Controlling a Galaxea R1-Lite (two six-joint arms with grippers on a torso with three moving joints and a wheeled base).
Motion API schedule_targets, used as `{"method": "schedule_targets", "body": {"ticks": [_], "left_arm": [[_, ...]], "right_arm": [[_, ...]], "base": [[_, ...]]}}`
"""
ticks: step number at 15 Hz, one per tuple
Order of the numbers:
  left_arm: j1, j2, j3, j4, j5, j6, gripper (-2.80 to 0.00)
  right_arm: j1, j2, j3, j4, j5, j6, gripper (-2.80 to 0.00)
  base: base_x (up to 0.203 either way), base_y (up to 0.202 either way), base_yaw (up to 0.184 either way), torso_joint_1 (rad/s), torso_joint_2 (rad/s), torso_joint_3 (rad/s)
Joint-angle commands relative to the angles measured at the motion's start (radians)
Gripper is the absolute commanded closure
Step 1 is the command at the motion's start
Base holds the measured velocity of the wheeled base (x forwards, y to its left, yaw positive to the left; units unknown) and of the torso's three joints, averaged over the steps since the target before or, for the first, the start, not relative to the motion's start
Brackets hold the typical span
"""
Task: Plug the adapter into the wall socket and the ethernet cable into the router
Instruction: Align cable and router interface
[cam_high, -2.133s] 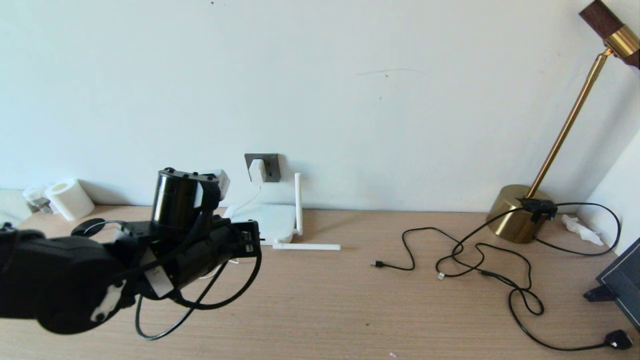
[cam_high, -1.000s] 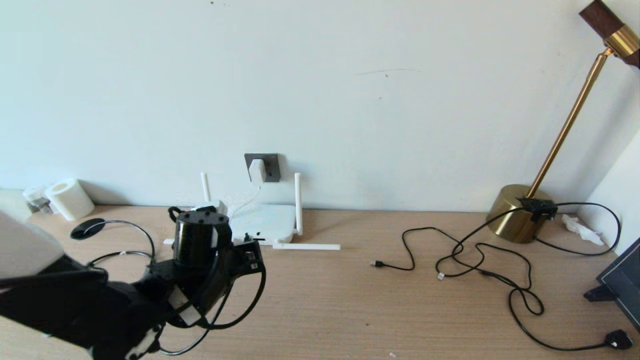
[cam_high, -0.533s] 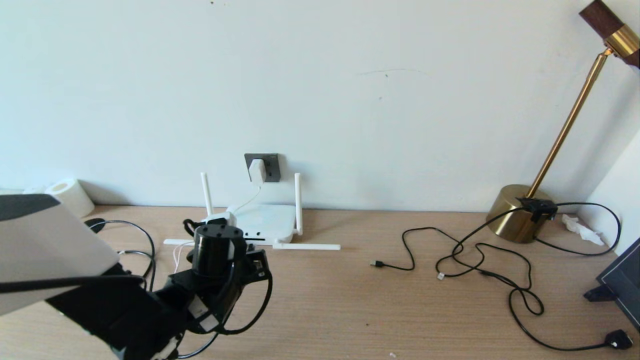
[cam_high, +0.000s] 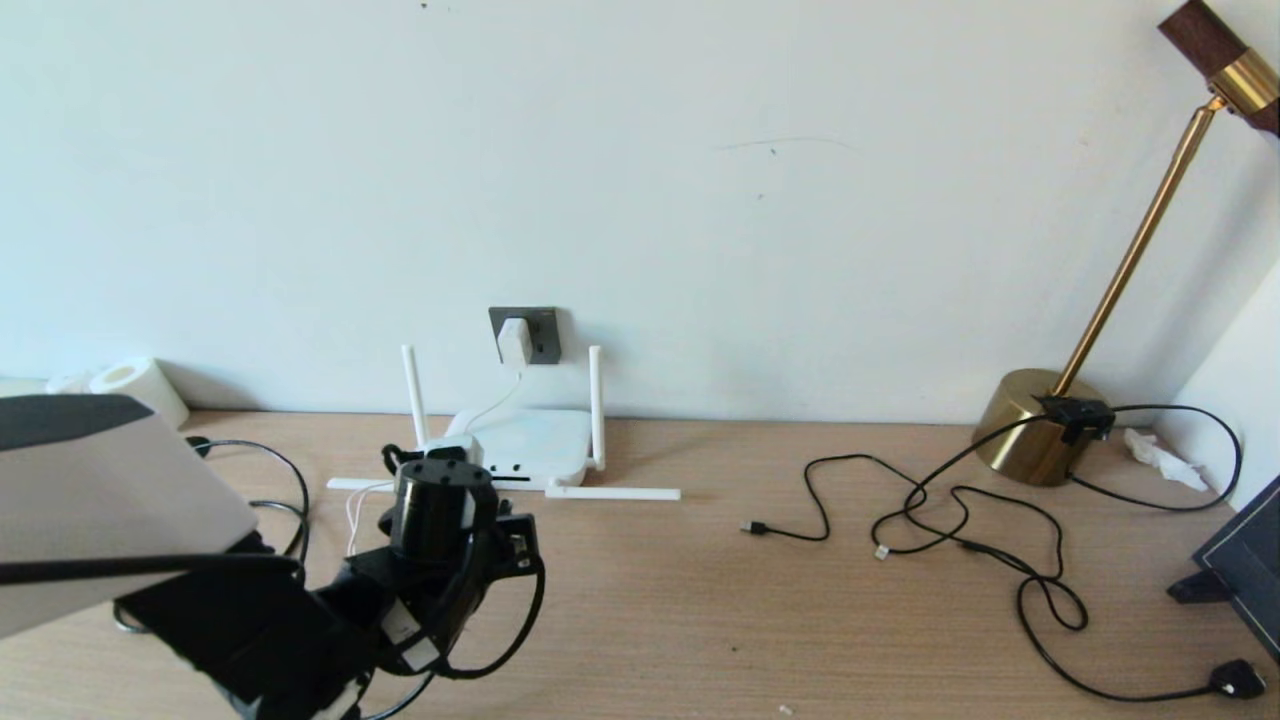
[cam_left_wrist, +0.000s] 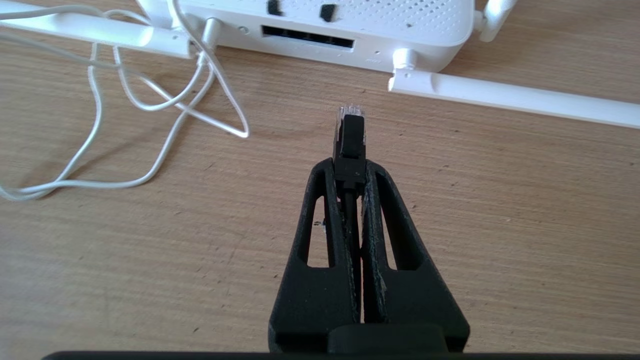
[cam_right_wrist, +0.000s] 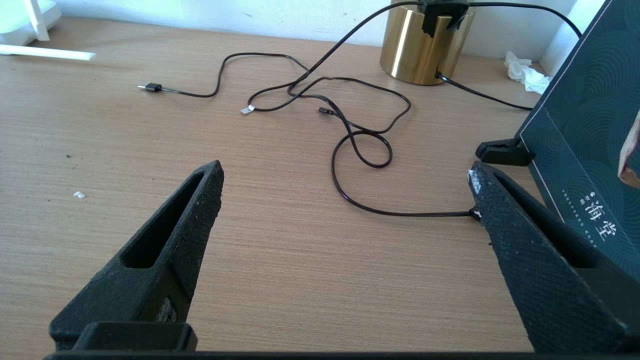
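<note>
The white adapter (cam_high: 514, 341) sits in the dark grey wall socket (cam_high: 543, 334), its thin white cord running down to the router (cam_high: 530, 445). My left gripper (cam_left_wrist: 349, 167) is shut on the black connector of the ethernet cable (cam_left_wrist: 350, 132), whose clear tip points at the router (cam_left_wrist: 360, 20). The tip hovers a short way in front of the dark port row (cam_left_wrist: 307, 40), apart from it. A loop of the ethernet cable (cam_high: 297, 490) lies at the left. My right gripper (cam_right_wrist: 345, 185) stands open over bare desk, holding nothing.
A router antenna (cam_left_wrist: 500, 95) lies flat on the desk beside the connector. The white cord (cam_left_wrist: 150, 100) loops on the other side. Thin black cables (cam_high: 950, 520) sprawl at the right by a brass lamp base (cam_high: 1035, 425). A dark box (cam_right_wrist: 590, 125) stands beside the right gripper.
My left arm has sunk lower and drawn back from the wall, uncovering the router and its antennas. It kept its hold on the connector. The right arm has not moved.
</note>
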Motion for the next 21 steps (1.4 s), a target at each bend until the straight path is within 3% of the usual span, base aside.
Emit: {"method": "schedule_targets", "body": {"ticks": [1, 6, 13, 21], "left_arm": [[0.003, 0.01, -0.008, -0.005, -0.006, -0.002, 0.0], [0.014, 0.058, -0.045, -0.007, -0.017, -0.005, 0.0], [0.033, 0.157, -0.051, -0.16, -0.044, 0.004, 0.0], [0.068, 0.18, -0.077, -0.163, -0.077, 0.02, 0.0]], "right_arm": [[0.0, 0.002, 0.0, 0.0, 0.001, -0.001, -2.8], [0.0, 0.002, 0.0, -0.001, 0.001, -0.001, -2.8], [0.0, 0.002, 0.0, 0.0, 0.001, -0.001, -2.8], [0.0, 0.002, 0.0, 0.0, 0.001, -0.002, -2.8]], "base": [[0.0, 0.0, 0.0, 0.0, 0.0, 0.0], [0.0, 0.0, 0.0, 0.0, 0.0, 0.0], [0.0, 0.0, 0.0, 0.0, 0.0, 0.0], [0.0, 0.0, 0.0, 0.0, 0.0, 0.0]]}}
